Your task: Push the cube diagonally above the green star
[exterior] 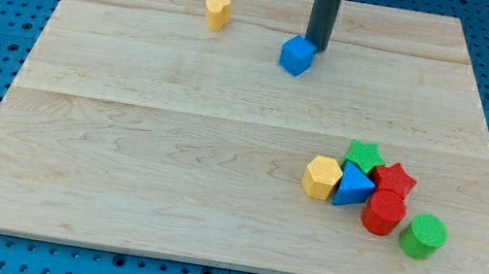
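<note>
A blue cube sits near the view's top middle of the wooden board. My tip is at the cube's upper right corner, touching or nearly touching it. The green star lies toward the view's lower right, in a tight cluster of blocks, well below and right of the cube.
Around the green star: a yellow hexagon, a blue triangle, a red star, a red cylinder, a green cylinder. A yellow heart-like block sits at top left. Blue pegboard surrounds the board.
</note>
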{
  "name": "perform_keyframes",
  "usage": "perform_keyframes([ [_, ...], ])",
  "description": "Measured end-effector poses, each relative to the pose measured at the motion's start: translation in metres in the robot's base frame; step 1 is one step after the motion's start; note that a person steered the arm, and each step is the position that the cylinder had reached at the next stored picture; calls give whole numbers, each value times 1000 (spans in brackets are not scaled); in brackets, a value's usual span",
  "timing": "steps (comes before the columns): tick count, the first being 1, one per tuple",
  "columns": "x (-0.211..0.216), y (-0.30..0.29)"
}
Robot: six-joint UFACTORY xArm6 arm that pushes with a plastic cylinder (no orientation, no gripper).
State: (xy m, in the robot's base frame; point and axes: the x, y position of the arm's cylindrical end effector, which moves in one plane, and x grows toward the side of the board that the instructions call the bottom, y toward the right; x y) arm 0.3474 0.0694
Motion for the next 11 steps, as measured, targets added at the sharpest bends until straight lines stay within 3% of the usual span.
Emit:
perform_keyframes([
  [1,87,0],
  [2,26,64],
  [3,-25,50],
  [4,-64,-6],
  [5,-63,-50],
  [6,28,-66],
  [7,87,-38],
  [8,55,-86],
  [9,29,-84],
  [10,49,-7],
  [11,92,32],
])
